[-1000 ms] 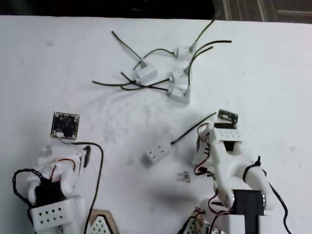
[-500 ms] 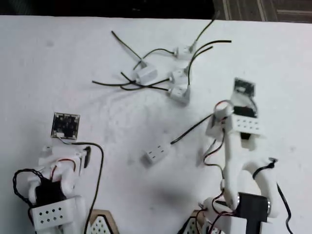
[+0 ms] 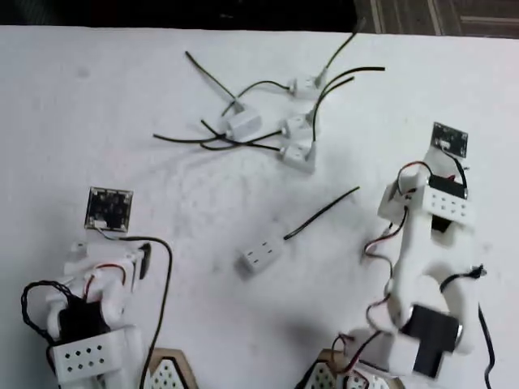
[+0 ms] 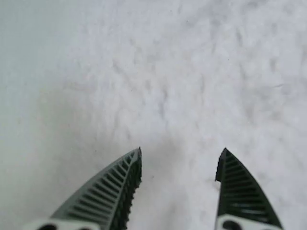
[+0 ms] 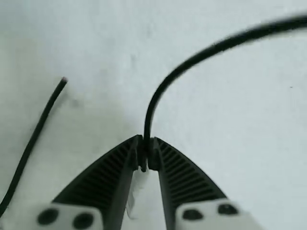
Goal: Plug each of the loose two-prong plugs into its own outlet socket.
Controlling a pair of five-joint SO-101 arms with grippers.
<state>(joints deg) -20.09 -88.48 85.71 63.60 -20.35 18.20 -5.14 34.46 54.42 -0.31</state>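
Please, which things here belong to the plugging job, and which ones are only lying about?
For the job: lone socket; corded connectors at the table's far side; cord pinched in the right end effector.
Only lying about: wooden plate at the near edge; an arm's black cable.

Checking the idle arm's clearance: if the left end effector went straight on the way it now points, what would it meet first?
Most likely the bare table: white surface lies straight ahead between the tips of the open left end effector. How far off it is cannot be told.
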